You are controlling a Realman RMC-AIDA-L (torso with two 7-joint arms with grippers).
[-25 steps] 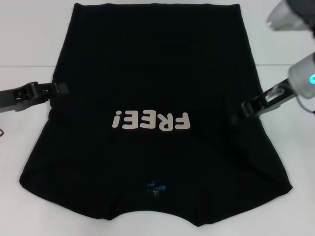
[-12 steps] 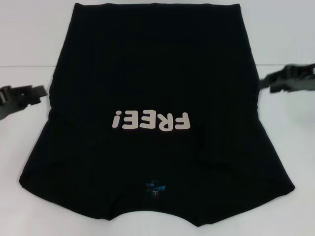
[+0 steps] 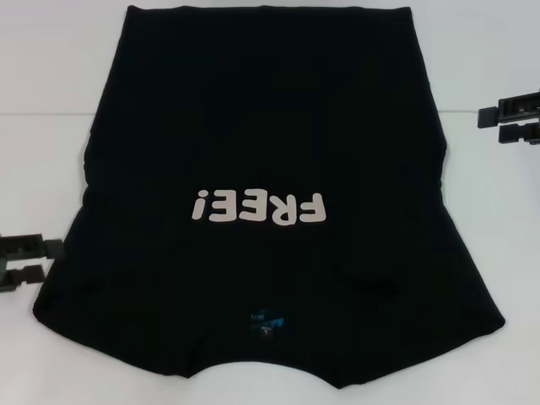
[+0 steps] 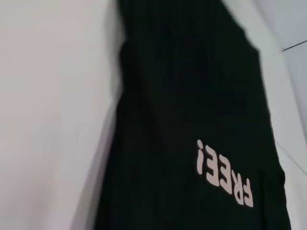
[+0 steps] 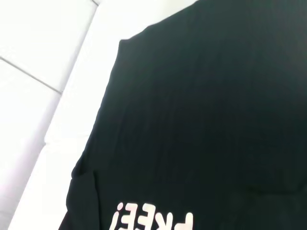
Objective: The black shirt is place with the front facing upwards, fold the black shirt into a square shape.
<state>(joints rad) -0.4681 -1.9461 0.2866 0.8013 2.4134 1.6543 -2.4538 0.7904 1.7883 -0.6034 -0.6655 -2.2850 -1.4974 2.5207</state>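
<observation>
black shirt flat between left end effector and right end effector, both spread, apart from it

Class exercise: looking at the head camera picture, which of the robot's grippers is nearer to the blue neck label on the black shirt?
Left. The left gripper sits beside the black shirt near its collar end, roughly level with the blue neck label. The right gripper is far up by the hem end.

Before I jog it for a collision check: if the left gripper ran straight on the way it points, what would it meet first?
Probably the near-left sleeve edge of the black cloth shirt: the left gripper, open, points at it from just beside. Height above the cloth is unclear.
</observation>
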